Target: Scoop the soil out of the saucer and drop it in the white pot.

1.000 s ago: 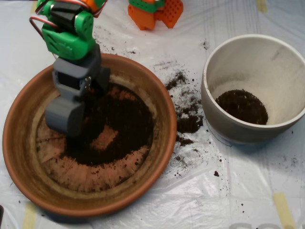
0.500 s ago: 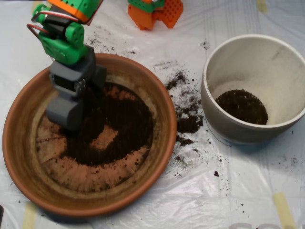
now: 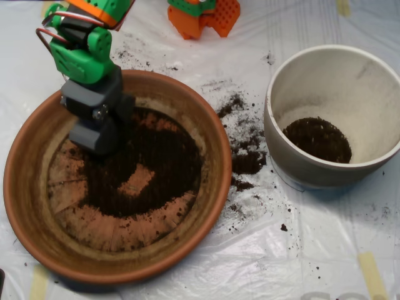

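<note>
Down in soil [image 3: 156, 169] in saucer [image 3: 212, 187] near desk's left edge, tool [image 3: 97, 134], grip state unclear.

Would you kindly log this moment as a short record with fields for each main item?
claw: grey clamshell scoop, down in the saucer's upper-left part
saucer: large round terracotta dish, dark crumbly soil spread inside, a bare patch mid-pile
pot: off-white ceramic pot at right, soil mound at its bottom
spill: soil crumbs on the plastic sheet between saucer and pot
</note>
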Motion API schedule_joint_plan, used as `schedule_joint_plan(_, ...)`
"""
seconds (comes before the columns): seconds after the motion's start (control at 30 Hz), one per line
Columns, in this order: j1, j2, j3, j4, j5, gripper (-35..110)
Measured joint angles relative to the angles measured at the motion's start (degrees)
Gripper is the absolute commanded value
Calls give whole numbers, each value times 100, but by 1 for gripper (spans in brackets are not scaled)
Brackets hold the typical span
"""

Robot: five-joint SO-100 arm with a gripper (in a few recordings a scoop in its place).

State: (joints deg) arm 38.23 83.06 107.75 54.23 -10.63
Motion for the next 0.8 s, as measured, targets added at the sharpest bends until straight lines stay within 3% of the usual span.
schedule_joint_plan(0.3,-773,879,466,149,88,0)
schedule_joint_plan(0.8,-2048,3050,-176,1960,352,-1)
